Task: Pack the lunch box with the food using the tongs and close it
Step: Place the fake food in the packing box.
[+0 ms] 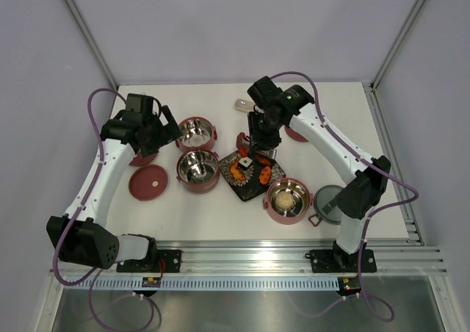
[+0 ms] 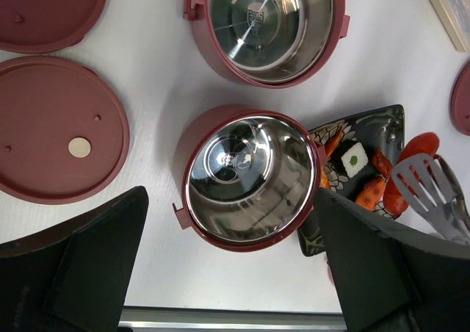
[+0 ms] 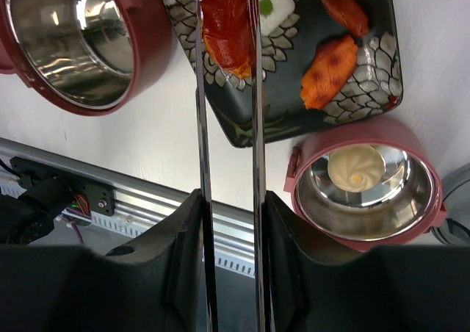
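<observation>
One bowl (image 3: 352, 130) holds the ball (image 3: 355, 168), two other bowls (image 2: 192, 137) are bare, lids (image 2: 51, 126) off. We see the right end effector (image 3: 229, 222) clamping tongs (image 3: 200, 163) on a red stick (image 3: 224, 16); the left end effector (image 2: 231, 262) gapes, empty.

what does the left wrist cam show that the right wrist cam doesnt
Only the left wrist: a second empty bowl and two flat dark-red lids on the table. Only the right wrist: the third bowl with the beige ball in it, and the long arms of the tongs running between the fingers of the right gripper. Both: the empty bowl beside the plate, the black patterned plate, the food on it, and the tongs.
</observation>
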Controlling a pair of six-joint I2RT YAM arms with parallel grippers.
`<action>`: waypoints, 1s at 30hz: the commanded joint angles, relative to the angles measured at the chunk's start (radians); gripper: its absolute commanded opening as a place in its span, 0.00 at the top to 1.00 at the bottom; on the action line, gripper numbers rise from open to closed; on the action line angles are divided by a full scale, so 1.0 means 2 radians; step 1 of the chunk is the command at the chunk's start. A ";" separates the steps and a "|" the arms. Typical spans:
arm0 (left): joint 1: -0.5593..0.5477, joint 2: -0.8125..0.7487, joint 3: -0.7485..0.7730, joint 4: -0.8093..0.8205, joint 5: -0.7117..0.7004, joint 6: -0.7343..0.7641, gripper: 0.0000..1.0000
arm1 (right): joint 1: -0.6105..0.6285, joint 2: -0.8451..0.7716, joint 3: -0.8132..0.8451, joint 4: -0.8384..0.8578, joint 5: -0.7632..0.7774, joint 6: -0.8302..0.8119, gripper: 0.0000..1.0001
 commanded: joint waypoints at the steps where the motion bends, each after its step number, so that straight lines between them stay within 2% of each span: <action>1: 0.007 -0.002 0.022 -0.002 -0.012 -0.006 0.01 | 0.004 0.031 0.072 0.007 -0.007 -0.026 0.94; 11: 0.019 -0.001 0.034 -0.002 -0.002 -0.011 0.01 | 0.009 0.139 0.220 0.013 -0.047 -0.064 0.95; 18: 0.020 0.003 0.036 -0.003 0.003 -0.013 0.01 | 0.010 0.172 0.243 0.065 -0.083 -0.074 0.94; 24: 0.021 0.002 0.031 -0.005 0.000 -0.013 0.01 | 0.014 0.176 0.206 0.132 -0.093 -0.086 0.94; 30: 0.022 0.001 0.028 -0.002 0.004 -0.015 0.01 | 0.019 0.206 0.211 0.178 -0.085 -0.103 0.93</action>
